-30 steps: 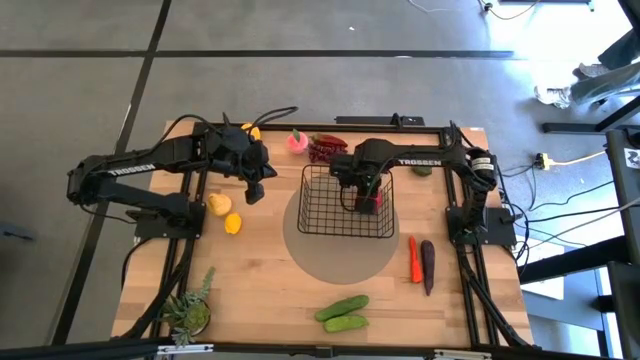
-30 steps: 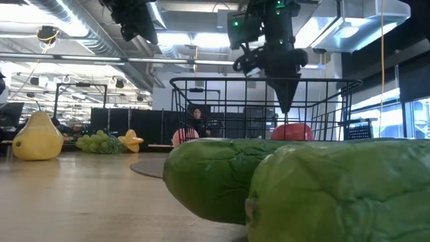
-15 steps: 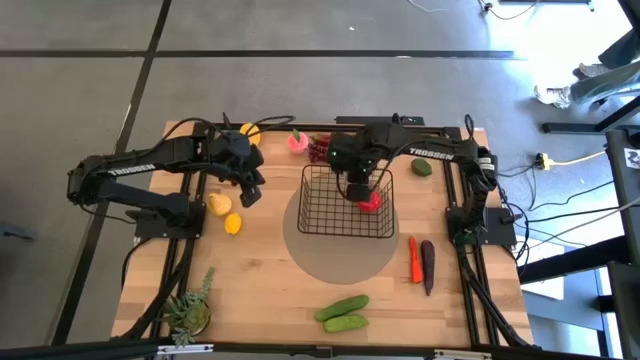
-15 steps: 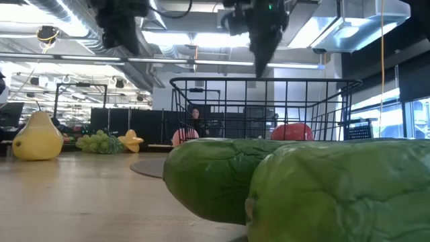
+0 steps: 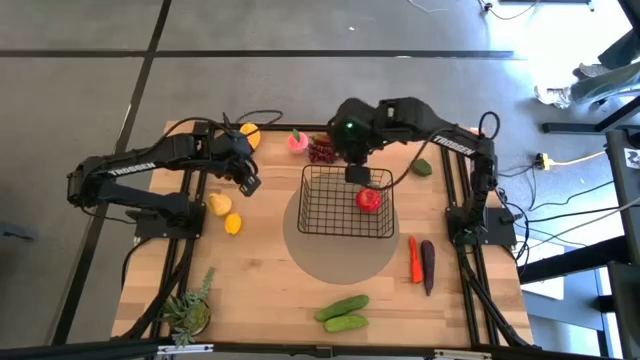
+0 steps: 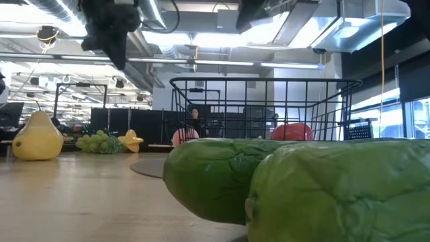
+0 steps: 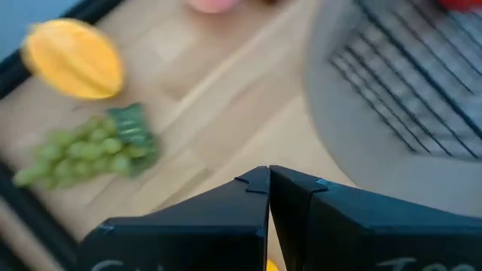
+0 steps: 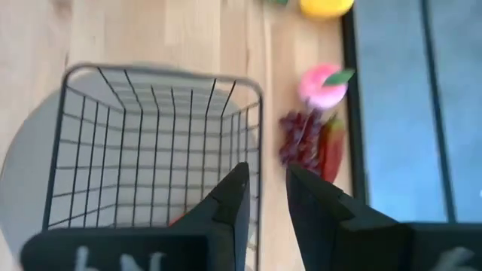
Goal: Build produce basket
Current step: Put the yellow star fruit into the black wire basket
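Note:
The black wire basket (image 5: 345,203) stands on a grey round mat (image 5: 335,262) at the table's middle, with a red apple (image 5: 368,200) on its floor. My right gripper (image 8: 267,188) hangs open high above the basket's far rim, nothing between its fingers. My left gripper (image 7: 269,177) is shut and empty, in the air left of the basket, above green grapes (image 7: 98,147) and an orange fruit (image 7: 75,59). A pink peach (image 8: 322,83) and purple grapes (image 8: 301,135) lie behind the basket.
A yellow pear (image 5: 218,204) and a small yellow fruit (image 5: 233,224) lie left of the basket. A carrot (image 5: 413,258) and an eggplant (image 5: 428,266) lie to its right, two cucumbers (image 5: 342,312) near the front edge, a potted plant (image 5: 190,312) at the front left.
My right gripper has risen up and back out of the basket, high above its rim, leaving the red apple lying still on the basket's floor. My left gripper has rolled, tipped further downward and shifted a little toward the table's left.

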You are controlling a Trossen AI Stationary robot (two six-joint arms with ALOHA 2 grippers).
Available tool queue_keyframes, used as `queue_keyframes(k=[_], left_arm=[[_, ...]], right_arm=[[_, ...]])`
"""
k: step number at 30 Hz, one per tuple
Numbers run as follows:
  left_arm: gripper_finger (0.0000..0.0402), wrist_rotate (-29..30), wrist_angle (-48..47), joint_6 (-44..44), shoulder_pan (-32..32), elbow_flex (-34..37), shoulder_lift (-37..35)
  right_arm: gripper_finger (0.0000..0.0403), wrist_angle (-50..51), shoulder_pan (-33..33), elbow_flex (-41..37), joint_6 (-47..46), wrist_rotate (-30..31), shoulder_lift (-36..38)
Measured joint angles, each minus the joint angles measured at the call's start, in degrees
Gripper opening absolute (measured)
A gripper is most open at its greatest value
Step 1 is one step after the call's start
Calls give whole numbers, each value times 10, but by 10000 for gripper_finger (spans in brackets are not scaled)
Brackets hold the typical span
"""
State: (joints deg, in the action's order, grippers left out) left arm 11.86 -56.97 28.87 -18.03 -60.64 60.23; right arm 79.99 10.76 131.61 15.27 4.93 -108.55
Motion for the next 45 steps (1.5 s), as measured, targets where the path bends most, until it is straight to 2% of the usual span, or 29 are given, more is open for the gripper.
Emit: queue_keyframes(k=[3, 5, 10, 16, 18, 23, 28, 35, 42, 45], left_arm=[[0, 22, 0, 28, -32, 0, 0], [0, 26, -1, 42, -60, 0, 0], [0, 26, 6, 14, -133, 0, 6], [0, -23, 32, 25, -203, 0, 42], [0, -31, 37, 23, -220, 0, 59], [0, -44, 71, 15, -240, 0, 115], [0, -102, 83, 59, -267, 0, 161], [0, -105, 110, 79, -297, 0, 210], [0, -63, 126, 86, -313, 0, 212], [0, -64, 142, 85, -321, 0, 212]], right_arm=[[83, 15, 0, 35, 4, 0, 0], [83, 6, 1, 26, 7, 0, 15], [83, 24, 8, 24, 5, 6, 42], [83, 44, 39, 23, 44, -12, 65], [83, 44, 65, 23, 45, -49, 72], [83, 43, 138, 23, 47, -188, 85], [83, 43, 176, 14, 101, -259, 84], [83, 34, 208, -38, 178, -387, 84], [83, -10, 232, -100, 170, -355, 84], [83, -31, 241, -125, 165, -342, 83]])
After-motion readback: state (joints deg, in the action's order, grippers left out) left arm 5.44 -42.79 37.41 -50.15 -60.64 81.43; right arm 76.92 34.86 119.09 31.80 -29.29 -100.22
